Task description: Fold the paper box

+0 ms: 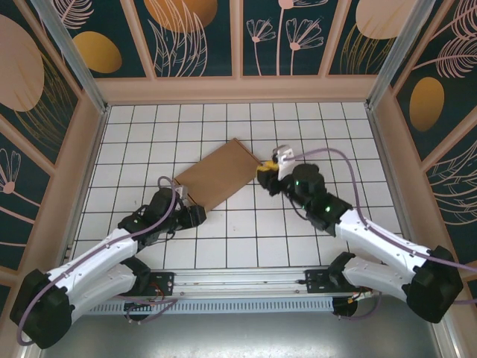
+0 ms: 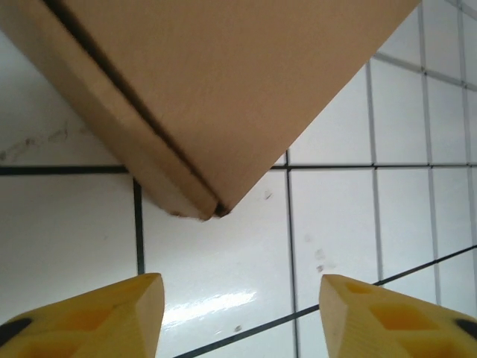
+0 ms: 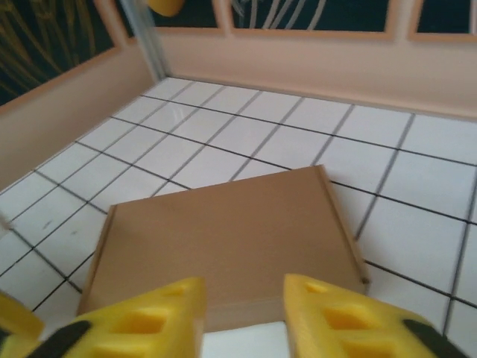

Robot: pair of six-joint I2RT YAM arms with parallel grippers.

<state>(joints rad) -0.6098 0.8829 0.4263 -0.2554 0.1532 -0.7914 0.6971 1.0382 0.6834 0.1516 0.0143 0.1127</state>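
TABLE: white tiled table (image 1: 223, 246) w/ black grid lines, walled by patterned panels (image 1: 194, 37) on far, left and right sides.

PAPER BOX: paper box (image 1: 220, 175) lies flat and closed about mid-table, a shade toward the far edge. It sits diagonally, long axis running near-left to far-right.

LEFT GRIPPER: left gripper (image 2: 240, 283) sits low at the box's near corner. Jaws are wide apart w/ bare tile between them, holding nothing, clear of the cardboard.

RIGHT GRIPPER: right gripper (image 3: 244, 287) is at the box's right-hand end. Fingers are parted, nothing between them, tips held high above the table.

TASK STATUS: folding looks done or nearly so. Whether the tabs are fully seated can't be told.

RISK 1: lid may spring up if tabs aren't home, as creased cardboard tends to relax once nothing presses on it.

RISK 2: left fingertips sit level w/ the corner, so a fwd nudge could catch the seam (image 2: 141, 119) and pry the lid.

RISK 3: glossy tile gives little grip, so a brush from either arm could skid or spin the box.

LEFT WRIST CAM VS TOP CAM: close-up picks out the dark seam between lid and base, plus a slightly scuffed corner. From above both are too small to tell.

TOP CAM VS WRIST CAMS: gives the box's whole outline and both arms flanking it.
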